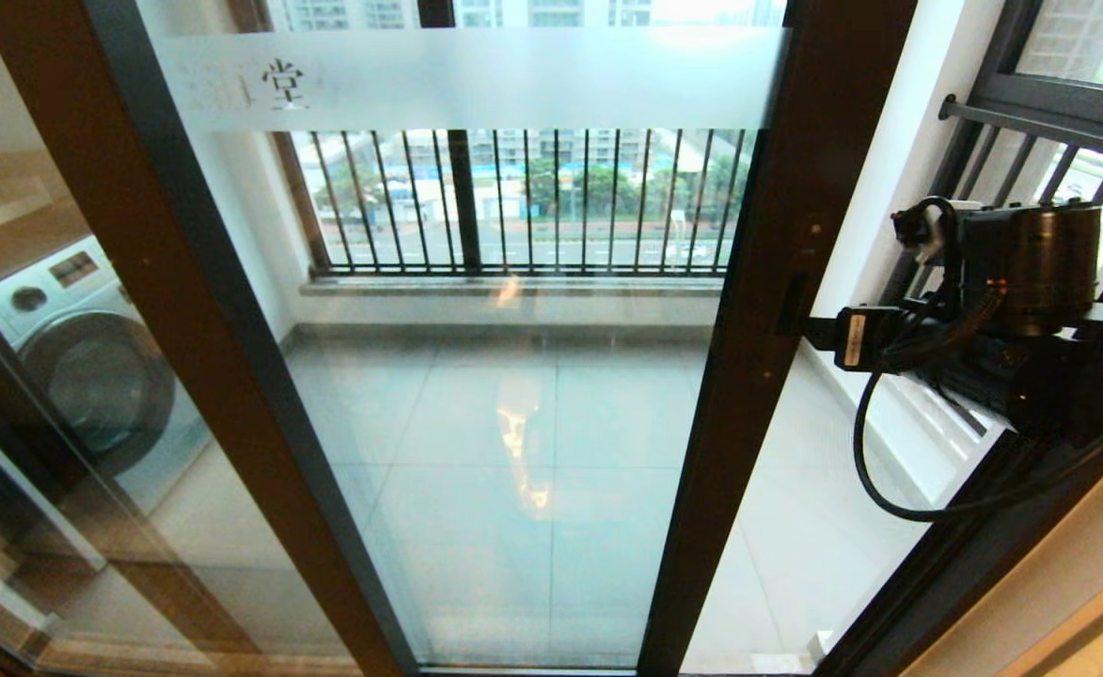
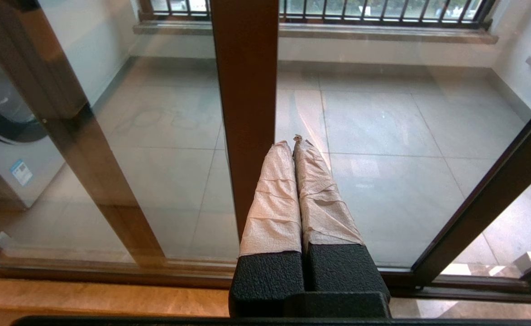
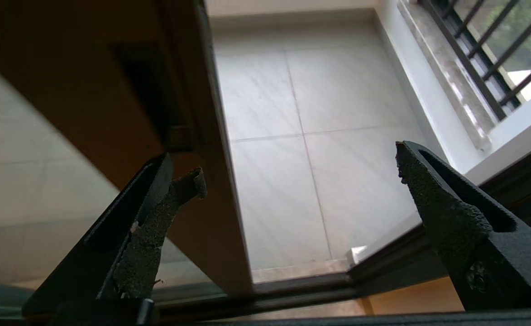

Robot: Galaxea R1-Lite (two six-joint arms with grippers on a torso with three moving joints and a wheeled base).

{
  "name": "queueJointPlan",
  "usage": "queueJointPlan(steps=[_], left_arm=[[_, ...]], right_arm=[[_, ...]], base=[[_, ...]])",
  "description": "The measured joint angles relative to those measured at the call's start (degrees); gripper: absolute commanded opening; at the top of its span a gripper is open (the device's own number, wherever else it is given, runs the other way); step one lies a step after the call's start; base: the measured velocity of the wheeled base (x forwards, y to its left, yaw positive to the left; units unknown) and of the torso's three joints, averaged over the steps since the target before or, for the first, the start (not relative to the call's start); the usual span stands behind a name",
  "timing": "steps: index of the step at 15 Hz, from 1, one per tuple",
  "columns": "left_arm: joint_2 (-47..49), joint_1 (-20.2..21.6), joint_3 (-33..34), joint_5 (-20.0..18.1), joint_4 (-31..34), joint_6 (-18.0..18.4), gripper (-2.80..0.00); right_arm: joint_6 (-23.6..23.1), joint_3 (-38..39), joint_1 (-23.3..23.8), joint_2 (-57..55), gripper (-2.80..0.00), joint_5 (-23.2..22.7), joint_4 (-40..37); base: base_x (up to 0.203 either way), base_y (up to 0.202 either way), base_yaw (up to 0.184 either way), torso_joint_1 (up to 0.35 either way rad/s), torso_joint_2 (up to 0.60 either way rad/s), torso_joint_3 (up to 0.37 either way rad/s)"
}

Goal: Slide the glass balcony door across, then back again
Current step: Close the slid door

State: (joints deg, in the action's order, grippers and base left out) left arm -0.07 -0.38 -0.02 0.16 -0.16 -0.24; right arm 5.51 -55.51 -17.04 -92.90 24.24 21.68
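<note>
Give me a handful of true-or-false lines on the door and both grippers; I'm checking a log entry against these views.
1. The right gripper is open, beside the brown upright of the glass balcony door. True.
2. The left gripper is spread wide. False: its paper-wrapped fingers are pressed together.
3. A gap stands open to the right of the door's right upright, showing balcony floor. True.
4. A refrigerator stands behind the glass on the left. False: it is a washing machine.
5. The frosted band runs along the bottom of the door. False: it crosses near the top.
6. Black-barred railings show through the glass. True.
</note>
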Motion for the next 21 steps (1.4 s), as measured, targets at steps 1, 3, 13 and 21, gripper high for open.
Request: queueJointPlan(steps=[1, 3, 13, 21], left_arm=[[0.00, 0.02, 0.00, 0.00, 0.02, 0.02, -2.80], [0.00, 0.00, 0.00, 0.00, 0.00, 0.00, -2.80], [0.00, 0.00, 0.00, 0.00, 0.00, 0.00, -2.80], [0.00, 0.00, 0.00, 0.00, 0.02, 0.02, -2.80]], right_arm=[[0.02, 0.94, -0.22, 1.31, 0.00, 0.01, 0.47], [0.02, 2.05, -0.30, 4.92, 0.00, 0.01, 0.53], [-2.76, -4.17, -1.80, 27.29, 0.00, 9.16, -16.73], [1.78, -5.20, -16.75, 32.28, 0.00, -1.09, -18.09]], base=[[0.000, 0.000, 0.000, 0.000, 0.00, 0.000], [0.000, 0.000, 0.000, 0.000, 0.00, 0.000], [0.000, 0.000, 0.000, 0.000, 0.00, 0.000], [0.000, 0.000, 0.000, 0.000, 0.00, 0.000]])
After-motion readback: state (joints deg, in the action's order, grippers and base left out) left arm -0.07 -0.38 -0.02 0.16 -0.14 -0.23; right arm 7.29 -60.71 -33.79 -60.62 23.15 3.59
